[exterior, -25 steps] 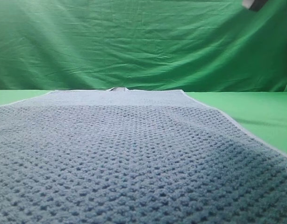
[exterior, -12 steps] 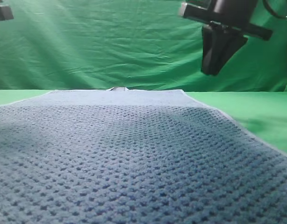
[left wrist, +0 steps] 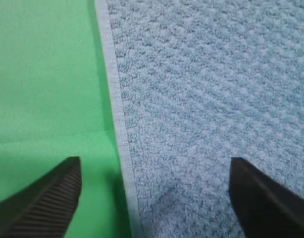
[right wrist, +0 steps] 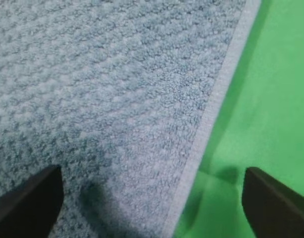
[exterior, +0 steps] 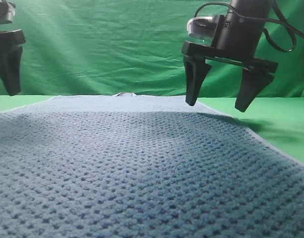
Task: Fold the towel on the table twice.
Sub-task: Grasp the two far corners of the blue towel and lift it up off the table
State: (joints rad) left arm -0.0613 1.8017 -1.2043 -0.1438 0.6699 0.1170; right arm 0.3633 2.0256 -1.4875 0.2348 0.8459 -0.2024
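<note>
The towel [exterior: 142, 168] is lying flat across the green bench [exterior: 276, 119], filling most of the exterior high view, its far end reaching toward the wrinkled green curtain [exterior: 107, 44] hanging behind. From here the right gripper [exterior: 217, 104] is hovering above the towel's far right corner with its two dark fingers [exterior: 193, 79] spread wide apart and pinching nothing, tips pointing down and casting a shadow on the weave below. The left gripper [exterior: 8, 69] is showing only at the left edge of this view, a dark pointed part hanging above the far left side, and this angle alone is not telling how its fingers are standing. The left wrist view is settling that: its fingers [left wrist: 43, 203] are sitting wide apart at the bottom corners, one over bare bench [left wrist: 43, 74] and the other over towel [left wrist: 206, 89], with the pale hem [left wrist: 115, 109] running between them. The right wrist view is giving the mirror of that, the fingers [right wrist: 276, 206] spread with the hem [right wrist: 211, 114] slanting between them, towel [right wrist: 102, 84] on the left and bench [right wrist: 276, 99] on the right, and a small crease showing in the green cloth just beside the hem, which the exterior high view is not showing
</note>
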